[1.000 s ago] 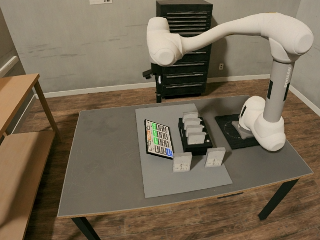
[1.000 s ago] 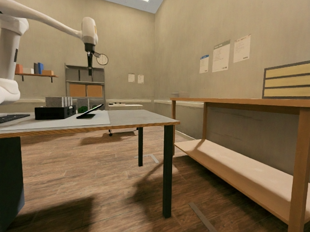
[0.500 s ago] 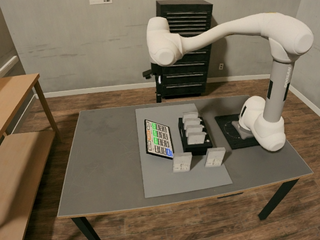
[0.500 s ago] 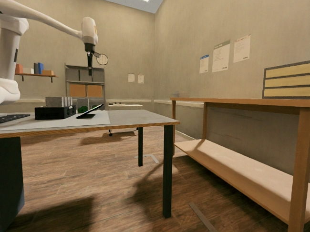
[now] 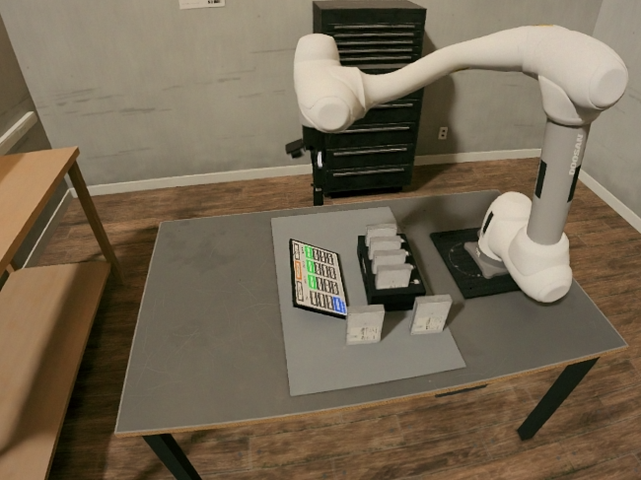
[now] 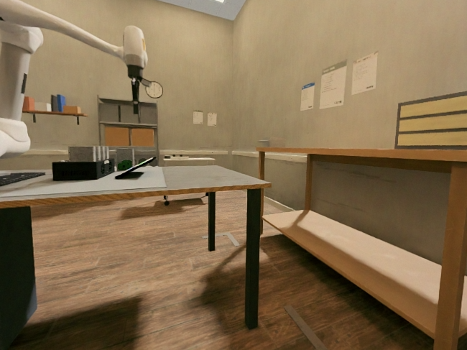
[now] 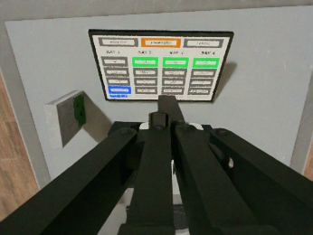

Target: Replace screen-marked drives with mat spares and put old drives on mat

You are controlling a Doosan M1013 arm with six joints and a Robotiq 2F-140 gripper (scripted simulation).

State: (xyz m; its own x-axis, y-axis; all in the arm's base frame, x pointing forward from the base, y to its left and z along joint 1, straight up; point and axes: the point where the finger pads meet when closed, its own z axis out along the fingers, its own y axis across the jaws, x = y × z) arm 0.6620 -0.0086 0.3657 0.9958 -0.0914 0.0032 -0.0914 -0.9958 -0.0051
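A black dock (image 5: pixel 392 280) stands on the light grey mat (image 5: pixel 363 345) with several grey drives upright in its bays. Two spare grey drives (image 5: pixel 365 323) (image 5: pixel 430 313) stand on the mat in front of the dock. The tilted screen (image 5: pixel 318 277) is left of the dock. In the wrist view the screen (image 7: pixel 160 65) shows green cells under three bays, a blue cell under the left bay and an orange cell on top. My gripper (image 7: pixel 165 108) (image 6: pixel 135 111) is shut and empty, high above the screen. One spare drive (image 7: pixel 68 115) shows a green board on its end.
The arm's black base plate (image 5: pixel 470 261) lies right of the mat. A black drawer cabinet (image 5: pixel 371 96) stands behind the table. A wooden shelf unit (image 5: pixel 32 266) stands left of the table.
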